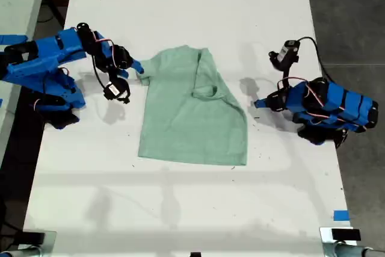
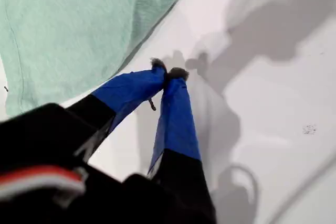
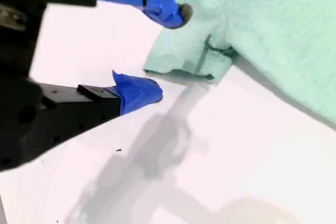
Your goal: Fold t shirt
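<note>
White table (image 1: pixel 180 209) holds the t shirt (image 1: pixel 192 118), pale mint, partly folded, mid-table. Only the wrist views settle the jaws: my first gripper (image 2: pixel 168 72) pinched closed on nothing beside it, my second gripper (image 3: pixel 170 56) spread wide at a sleeve

Pretty bare setup otherwise: everything sits on a long white table (image 1: pixel 192 209) with a few tiny dark specks scattered on its surface. A small piece of blue tape (image 1: pixel 340 215) is stuck on the table near its bottom corner on the exterior view's right. Just below that tape, at the table's edge, there's a metal clamp (image 1: pixel 340 237). Dark grey floor (image 1: pixel 349 10) shows beyond the table's edge on the exterior view's right.
</note>
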You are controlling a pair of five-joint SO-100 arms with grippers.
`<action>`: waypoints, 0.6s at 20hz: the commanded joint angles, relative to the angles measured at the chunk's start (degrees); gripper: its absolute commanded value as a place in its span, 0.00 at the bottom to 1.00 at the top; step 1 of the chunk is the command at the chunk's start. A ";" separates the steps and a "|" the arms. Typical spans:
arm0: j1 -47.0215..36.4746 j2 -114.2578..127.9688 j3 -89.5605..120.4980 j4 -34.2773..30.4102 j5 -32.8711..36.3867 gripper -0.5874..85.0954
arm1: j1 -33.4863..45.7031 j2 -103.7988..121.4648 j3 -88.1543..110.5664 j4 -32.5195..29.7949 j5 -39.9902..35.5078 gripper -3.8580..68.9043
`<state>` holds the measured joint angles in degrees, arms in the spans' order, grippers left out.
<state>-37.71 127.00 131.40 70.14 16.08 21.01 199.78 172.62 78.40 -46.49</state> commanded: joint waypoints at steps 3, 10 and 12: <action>-9.67 -5.62 -3.34 -4.31 8.44 0.23 | -0.18 0.88 4.39 0.09 -0.70 0.08; -10.46 -23.82 -11.87 -10.46 12.39 0.23 | -0.18 0.88 4.39 0.09 -0.70 0.08; -9.05 -28.83 -14.85 -11.34 12.66 0.23 | -0.18 0.88 4.39 0.09 -0.70 0.08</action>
<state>-48.43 100.81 121.29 59.50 28.21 21.01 199.78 172.62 78.40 -46.49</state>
